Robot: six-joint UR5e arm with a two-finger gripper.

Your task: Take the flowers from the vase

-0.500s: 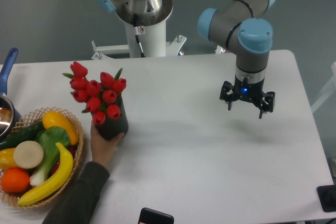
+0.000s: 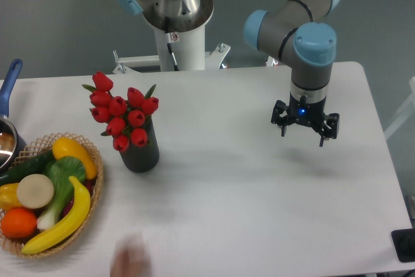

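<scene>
The arm (image 2: 295,27) is built of silver-grey metal tubes linked by dark grey joint housings, each capped in light blue plastic. Its white pedestal (image 2: 178,43) carries a thin black cable and a small red-marked label, with what look like bolts at the foot bracket. The claw (image 2: 305,131) is black, with a small blue light glowing above it.

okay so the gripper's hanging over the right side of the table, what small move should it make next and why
Probably travel left, toward the flowers. The gripper hangs open and empty above bare table, well to the right of the vase, where the red buds stand upright. A blurred hand shows at the bottom edge, apart from the vase, so the path to the bunch looks free.
</scene>
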